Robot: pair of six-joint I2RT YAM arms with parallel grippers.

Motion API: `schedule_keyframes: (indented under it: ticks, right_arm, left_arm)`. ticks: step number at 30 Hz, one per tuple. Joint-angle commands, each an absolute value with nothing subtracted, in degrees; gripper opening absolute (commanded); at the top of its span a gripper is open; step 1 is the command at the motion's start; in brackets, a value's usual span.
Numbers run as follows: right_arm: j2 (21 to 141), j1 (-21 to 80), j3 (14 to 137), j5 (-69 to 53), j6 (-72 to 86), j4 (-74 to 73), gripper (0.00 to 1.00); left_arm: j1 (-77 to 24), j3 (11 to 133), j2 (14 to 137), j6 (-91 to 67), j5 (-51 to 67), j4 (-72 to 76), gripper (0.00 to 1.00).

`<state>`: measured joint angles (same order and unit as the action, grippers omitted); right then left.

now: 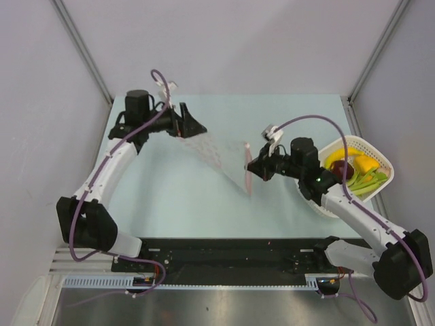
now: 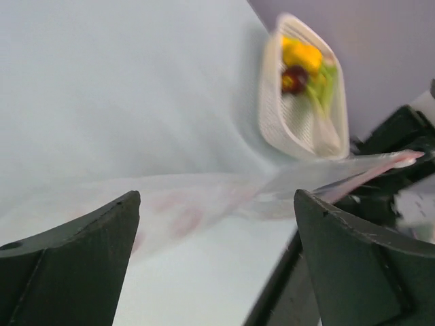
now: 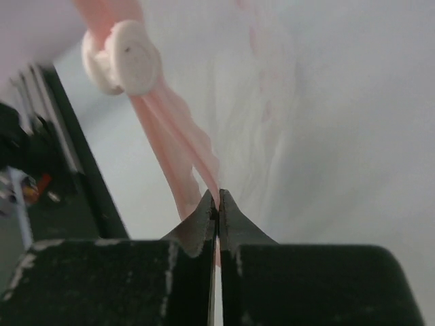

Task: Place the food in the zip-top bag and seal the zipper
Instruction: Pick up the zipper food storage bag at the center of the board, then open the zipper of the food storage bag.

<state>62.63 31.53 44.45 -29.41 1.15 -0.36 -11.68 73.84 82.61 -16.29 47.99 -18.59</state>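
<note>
The right gripper pinches the pink zipper of the clear zip-top bag, raised over the table; the left gripper gapes wide at its far end. The banana, dark red fruit and leek lie in the white basket

I have the zip-top bag spread across mid-table, clear and crinkly with faint pink-red squares. It narrows to a corner at its far-left end and is widest at its right edge. The zipper, a pink-red strip, runs along that right edge. In my right wrist view it shows as wavy pink bands carrying a round white slider, and the strip is pinched between the closed fingers of the right gripper. The food lies apart from the bag in the white basket at the right: yellow banana, dark red-purple fruit, green leek
</note>
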Motion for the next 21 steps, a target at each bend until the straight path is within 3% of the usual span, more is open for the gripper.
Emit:
schedule_keyframes:
  ticks: [1,5,12,16,21]
  right_arm:
    - [61.3,25.6,50.4,-34.1,28.6,1.1,0.0]
    - [60.2,25.9,53.3,-31.0,33.5,0.4,0.0]
    - [64.0,25.2,55.6,-29.9,39.9,-1.2,0.0]
    - [65.4,25.8,55.7,-30.8,40.9,-1.3,0.0]
    - [66.1,27.0,56.2,-30.7,40.6,-1.8,0.0]
  left_arm:
    - [-9.1,84.5,78.4,-14.4,35.2,-19.9,0.99]
    - [-12.8,85.8,74.8,-7.1,27.0,-26.0,1.0]
    - [-35.1,80.4,71.1,1.2,9.7,-27.5,0.96]
    - [-40.6,80.2,72.9,0.4,7.8,-27.8,0.85]
    - [-45.3,81.1,75.8,-1.8,7.9,-27.9,0.79]
